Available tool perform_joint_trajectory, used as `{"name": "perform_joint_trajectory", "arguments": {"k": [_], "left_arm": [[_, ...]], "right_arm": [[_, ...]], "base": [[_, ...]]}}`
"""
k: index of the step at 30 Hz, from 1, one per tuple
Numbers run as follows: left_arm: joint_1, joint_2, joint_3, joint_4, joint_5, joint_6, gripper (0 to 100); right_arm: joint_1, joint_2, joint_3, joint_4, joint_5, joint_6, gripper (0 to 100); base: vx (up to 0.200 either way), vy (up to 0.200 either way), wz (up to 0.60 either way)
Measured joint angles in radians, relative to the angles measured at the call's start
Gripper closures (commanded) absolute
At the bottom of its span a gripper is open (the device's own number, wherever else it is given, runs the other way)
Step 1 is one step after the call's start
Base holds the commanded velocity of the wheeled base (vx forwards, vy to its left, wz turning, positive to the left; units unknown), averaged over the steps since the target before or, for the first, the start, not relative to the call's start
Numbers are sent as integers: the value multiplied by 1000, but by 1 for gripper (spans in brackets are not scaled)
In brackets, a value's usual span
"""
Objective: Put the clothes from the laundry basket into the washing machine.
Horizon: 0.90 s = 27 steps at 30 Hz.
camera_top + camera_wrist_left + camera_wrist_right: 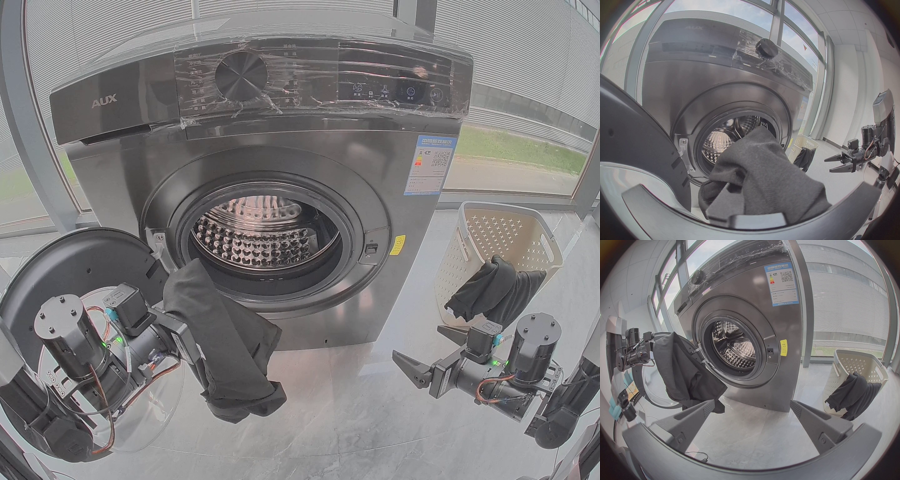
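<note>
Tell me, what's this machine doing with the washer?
The robot is loading laundry. Its left gripper is shut on a dark garment, held just in front of the washing machine, whose door is open; the drum looks empty. The right gripper hangs open and empty low over the floor near the laundry basket, where a second dark garment is draped over the rim.

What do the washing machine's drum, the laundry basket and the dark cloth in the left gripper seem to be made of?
Round shiny drum: likely polished steel; it mirrors light and has embossed bumps.
Cream perforated laundry basket: probably moulded plastic, matte, with punched holes.
Dark grey cloth: soft woven or knit fabric, matte; it drapes in folds.
</note>
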Motion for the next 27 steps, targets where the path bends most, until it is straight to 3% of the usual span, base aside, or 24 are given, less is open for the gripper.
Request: {"name": "perform_joint_trajectory", "arguments": {"k": [9,15,27], "left_arm": [[-5,45,0,-1,8,9,100],[-8,55,-2,-1,3,3,100],[-20,61,-4,-2,6,5,100]], "right_arm": [[3,2,1,1,4,0,0],[4,2,0,0,7,0,0],[26,-2,0,0,0,-1,0]], "base": [[0,0,0],[200,0,0],[0,0,0]]}}
